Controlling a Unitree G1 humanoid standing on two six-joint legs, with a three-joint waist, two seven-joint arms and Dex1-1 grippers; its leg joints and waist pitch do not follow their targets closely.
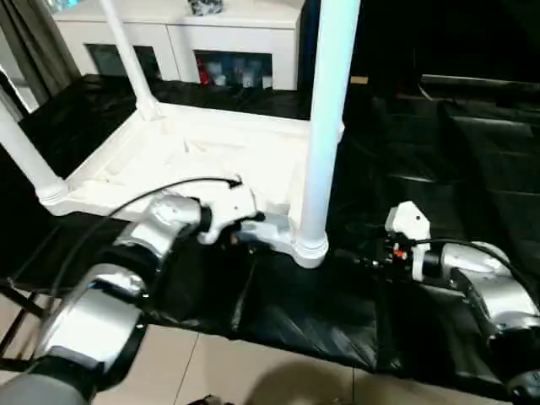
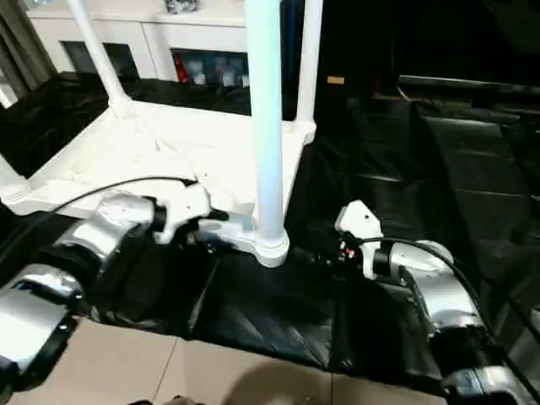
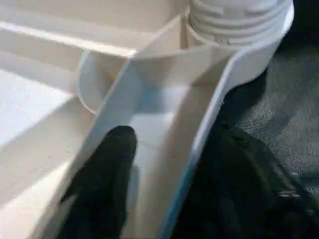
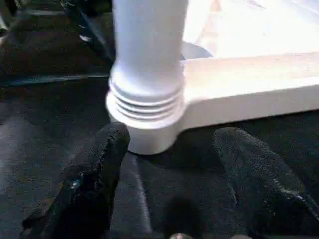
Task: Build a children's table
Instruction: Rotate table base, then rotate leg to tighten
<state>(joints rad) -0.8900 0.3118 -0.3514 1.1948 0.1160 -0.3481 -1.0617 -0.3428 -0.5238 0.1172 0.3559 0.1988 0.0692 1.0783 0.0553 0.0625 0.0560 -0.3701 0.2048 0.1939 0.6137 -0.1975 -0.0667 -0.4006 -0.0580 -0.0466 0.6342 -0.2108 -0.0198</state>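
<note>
The left gripper sits at the near rim of the white plastic rectangular table top, and the left wrist view shows one black finger inside the raised rim and the other outside it. The jaws straddle that wall, though I cannot tell whether they have pinched it. The right gripper hangs open just beside the near corner socket, its two fingers pointing toward the base of the leg but short of it and touching nothing that I can see.

The table lies upside down on the black sheet, filling the upper left and middle of the head views. The nearest long white round tube leg stands upright in that near corner, its ribbed collar seated down in the socket. A second leg rises from the far corner at the upper left. A third leans out of the left corner at the frame's edge. A fourth shows in the right eye view, standing behind the near one at the far right corner.

So I count one table top, four legs and two grippers. By my reckoning all four legs are in place, and what remains is most likely to check that they are tight and turn the table onto its feet. Behind it stands a white cabinet along the top of the frame, and pale floor tiles show at the bottom.
</note>
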